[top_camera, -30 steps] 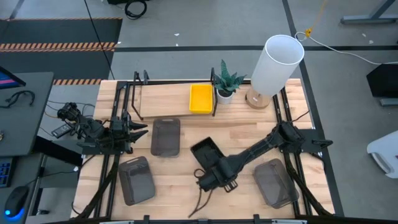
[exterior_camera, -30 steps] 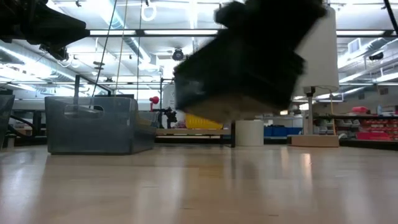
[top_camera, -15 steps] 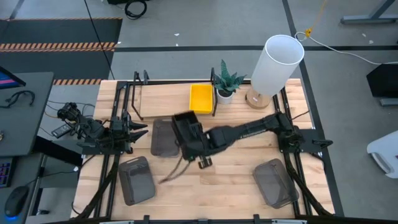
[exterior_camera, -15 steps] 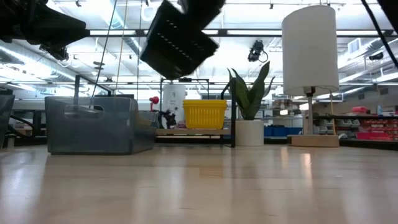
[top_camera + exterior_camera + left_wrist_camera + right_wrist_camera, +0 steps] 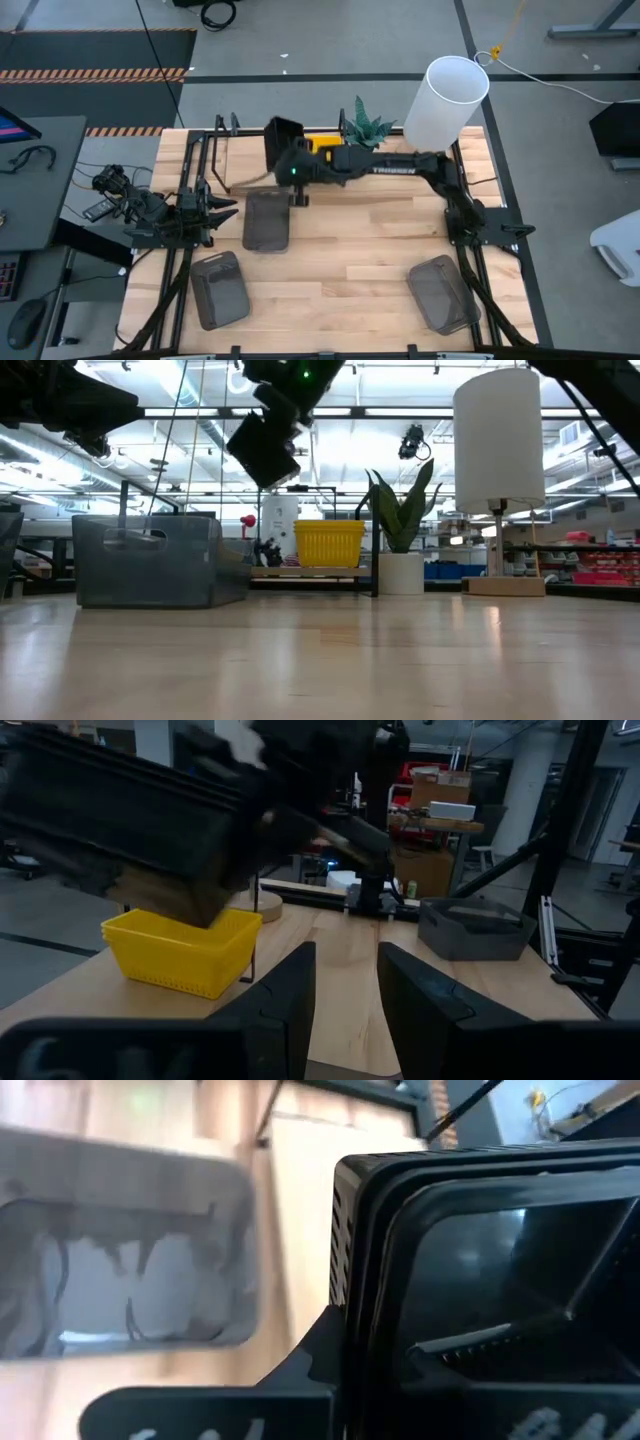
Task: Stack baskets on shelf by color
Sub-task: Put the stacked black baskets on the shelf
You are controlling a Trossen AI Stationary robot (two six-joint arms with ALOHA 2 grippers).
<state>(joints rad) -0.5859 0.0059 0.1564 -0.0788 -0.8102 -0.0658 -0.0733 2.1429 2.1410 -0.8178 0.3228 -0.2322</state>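
Note:
My right gripper is shut on a black basket, which hangs in the air over the shelf, just left of the yellow basket that stands on the shelf board. In the low view the black basket is tilted, high above the table. Three dark grey baskets rest flat on the tabletop: one before the shelf, one near left, one near right. My left gripper waits open at the table's left edge, holding nothing. My right gripper holds the black basket by one wall at its rim. One finger shows outside that wall; the other shows inside the basket. The gripper slants down from the table's right side. The basket is lifted clear and tilted.
A potted plant and a tall white lamp stand right of the shelf at the far edge. The shelf's black upright ends rise beside the held basket. Bare wood lies in the table's middle.
My right gripper has swung from the table's near middle toward the far edge and left, rising and rolling as it went. The black basket went with it, lifted clear, and now hangs tilted over the shelf beside the yellow basket.

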